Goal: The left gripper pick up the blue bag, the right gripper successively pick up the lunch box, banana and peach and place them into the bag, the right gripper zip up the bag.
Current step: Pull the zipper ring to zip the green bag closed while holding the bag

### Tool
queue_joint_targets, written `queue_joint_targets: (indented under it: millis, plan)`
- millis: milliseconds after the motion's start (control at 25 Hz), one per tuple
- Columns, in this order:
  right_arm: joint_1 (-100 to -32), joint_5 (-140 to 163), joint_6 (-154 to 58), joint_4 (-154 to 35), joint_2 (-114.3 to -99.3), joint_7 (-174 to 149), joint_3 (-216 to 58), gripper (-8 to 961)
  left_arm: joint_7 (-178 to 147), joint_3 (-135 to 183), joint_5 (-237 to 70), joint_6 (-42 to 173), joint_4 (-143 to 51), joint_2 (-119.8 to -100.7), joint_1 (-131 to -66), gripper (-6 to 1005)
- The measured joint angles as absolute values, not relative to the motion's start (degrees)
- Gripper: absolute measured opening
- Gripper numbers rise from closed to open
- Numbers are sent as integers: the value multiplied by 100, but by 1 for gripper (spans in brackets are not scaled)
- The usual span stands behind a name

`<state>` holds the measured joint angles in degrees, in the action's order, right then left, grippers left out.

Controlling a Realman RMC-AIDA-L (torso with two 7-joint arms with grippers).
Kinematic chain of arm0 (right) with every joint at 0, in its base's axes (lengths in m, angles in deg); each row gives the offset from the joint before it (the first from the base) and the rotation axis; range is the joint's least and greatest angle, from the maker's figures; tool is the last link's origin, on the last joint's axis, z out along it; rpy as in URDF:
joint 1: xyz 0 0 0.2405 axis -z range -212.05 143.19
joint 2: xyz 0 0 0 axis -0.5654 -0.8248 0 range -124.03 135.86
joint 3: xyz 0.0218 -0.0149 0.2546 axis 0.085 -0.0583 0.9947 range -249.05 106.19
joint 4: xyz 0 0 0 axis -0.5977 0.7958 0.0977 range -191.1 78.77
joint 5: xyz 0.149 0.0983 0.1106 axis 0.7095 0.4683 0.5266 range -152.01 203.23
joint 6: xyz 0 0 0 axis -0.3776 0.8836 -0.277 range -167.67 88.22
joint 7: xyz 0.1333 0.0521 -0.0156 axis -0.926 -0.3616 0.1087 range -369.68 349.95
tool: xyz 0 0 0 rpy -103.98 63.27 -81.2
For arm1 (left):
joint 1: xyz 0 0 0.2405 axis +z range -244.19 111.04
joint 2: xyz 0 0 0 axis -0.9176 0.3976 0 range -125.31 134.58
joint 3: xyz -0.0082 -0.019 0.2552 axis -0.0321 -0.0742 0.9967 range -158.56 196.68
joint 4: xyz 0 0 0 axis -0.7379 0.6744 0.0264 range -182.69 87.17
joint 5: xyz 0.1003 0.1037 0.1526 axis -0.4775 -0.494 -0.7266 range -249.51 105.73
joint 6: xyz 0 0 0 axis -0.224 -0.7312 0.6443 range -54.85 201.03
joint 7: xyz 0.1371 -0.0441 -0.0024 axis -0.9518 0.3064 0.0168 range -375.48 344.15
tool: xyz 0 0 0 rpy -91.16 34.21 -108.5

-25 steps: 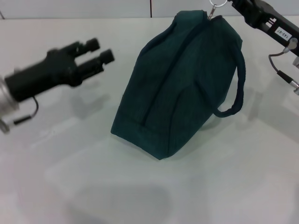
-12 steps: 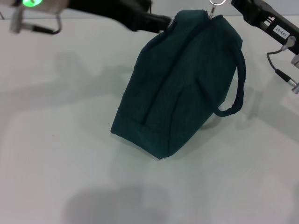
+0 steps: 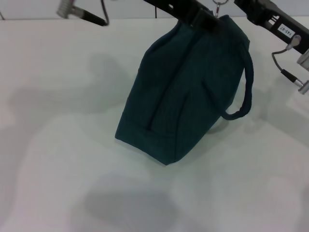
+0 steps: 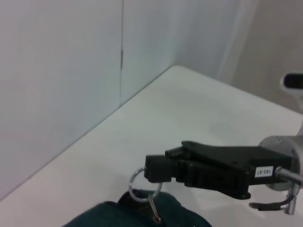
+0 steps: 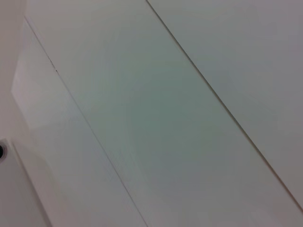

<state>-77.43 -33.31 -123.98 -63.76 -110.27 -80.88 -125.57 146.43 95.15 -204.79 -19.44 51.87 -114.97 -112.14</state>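
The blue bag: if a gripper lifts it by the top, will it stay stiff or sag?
The blue bag is creased fabric, so it would probably sag. It leans on a narrow base, so a push may tip it. Its handle hangs in a loose loop, likely to swing.

Zipped teal blue bag (image 3: 186, 92), upright

Bright even light; soft grey shadows on table (image 3: 58, 159); slight blur.
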Motion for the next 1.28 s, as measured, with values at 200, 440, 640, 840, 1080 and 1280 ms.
queue_joint_targets:
  millis: [200,440,640,840,1080,1280]
  plan:
    - [-7765,-3340,-12383,-6358,-11027,-8088,-12559,59,15135,10168,-21040,-1553,5128,-11508,-11266,598]
    - [-7810,-3363,-12383,-6273,-11027,-8088,-12565,60,15398,10427,-21266,-1444,5064,-11507,-11369,594]
    - [-7829,-3367,-12387,-6233,-11027,-8088,-12566,62,15459,10493,-21351,-1426,4858,-11506,-11429,592]
    - [-7837,-3373,-12407,-6231,-11027,-8088,-12566,63,15464,10525,-21414,-1357,4565,-11506,-11471,589]
    - [-7839,-3376,-12421,-6231,-11027,-8088,-12566,64,15447,10587,-21469,-1301,4447,-11507,-11473,585]
    - [-7826,-3366,-12428,-6231,-11028,-8088,-12566,66,15136,10635,-21461,-1245,4371,-11508,-11367,583]
